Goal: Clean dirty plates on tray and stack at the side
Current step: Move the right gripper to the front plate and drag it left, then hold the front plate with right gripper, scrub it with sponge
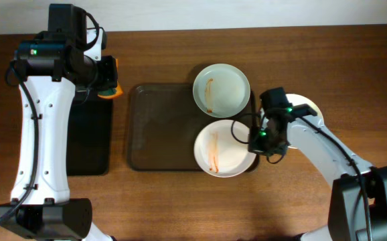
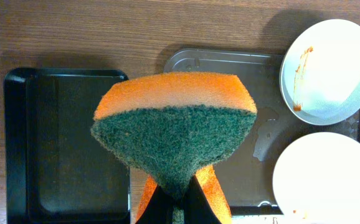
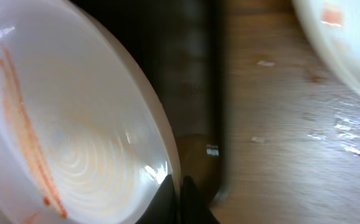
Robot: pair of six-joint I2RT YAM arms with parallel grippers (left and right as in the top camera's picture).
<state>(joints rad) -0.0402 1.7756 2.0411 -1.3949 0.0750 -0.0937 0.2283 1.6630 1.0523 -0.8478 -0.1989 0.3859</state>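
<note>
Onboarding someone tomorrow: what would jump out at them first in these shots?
The orange-and-green sponge pinched in the left gripper fills the left wrist view, near the black tray. Two orange-streaked plates lie on the right side of the brown tray; the right gripper is closed on the rim of the near plate, the far plate untouched.

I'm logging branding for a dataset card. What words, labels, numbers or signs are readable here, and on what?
None: no readable text shows in any view. The plates, tray, sponge and black tray show no legible lettering; the plates carry only orange sauce streaks.
</note>
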